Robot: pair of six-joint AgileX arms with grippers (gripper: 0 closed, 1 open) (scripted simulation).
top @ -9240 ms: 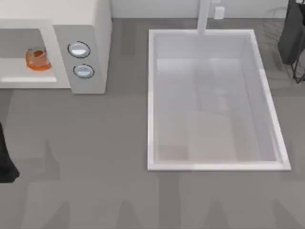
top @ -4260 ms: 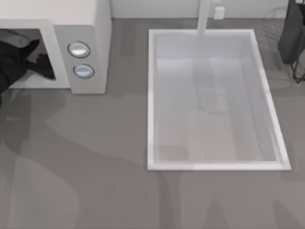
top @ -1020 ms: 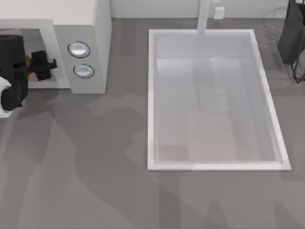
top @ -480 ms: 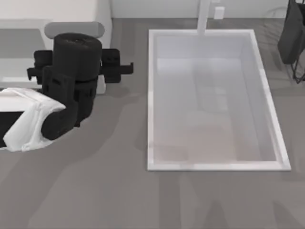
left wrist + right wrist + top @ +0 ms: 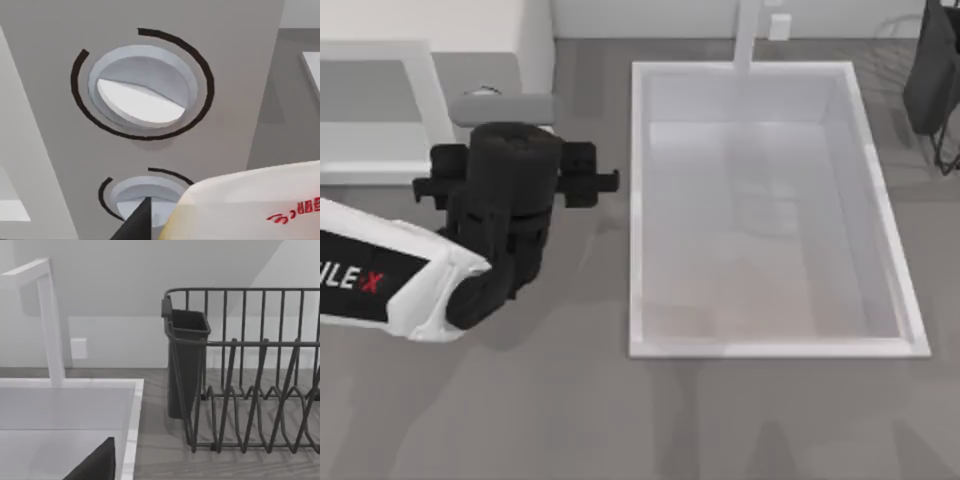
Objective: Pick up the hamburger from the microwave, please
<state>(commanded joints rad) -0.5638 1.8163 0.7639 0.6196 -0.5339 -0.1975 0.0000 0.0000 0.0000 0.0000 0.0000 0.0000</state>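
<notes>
The white microwave (image 5: 430, 22) stands at the table's back left, and its wide cavity (image 5: 370, 120) shows bare white walls and floor. The hamburger shows at my left gripper in the left wrist view. My left gripper (image 5: 515, 178) hangs under its black wrist in front of the grey knob panel, covering most of it. In the left wrist view the panel (image 5: 235, 100) is very close, with the upper silver knob (image 5: 142, 90) whole and the lower knob (image 5: 135, 197) partly covered. My right arm is parked off the front right, and a dark edge of its gripper (image 5: 95, 465) shows in the right wrist view.
A large white sink basin (image 5: 640, 200) with a tap (image 5: 748, 35) takes up the middle and right of the table. A dark wire dish rack (image 5: 250, 390) with a dark cup (image 5: 185, 360) stands at the back right. Grey countertop (image 5: 520, 420) runs along the front.
The hamburger lay in the cavity at first. My left arm reached in, then drew out and swung right and forward over the knob panel. The cavity now looks bare.
</notes>
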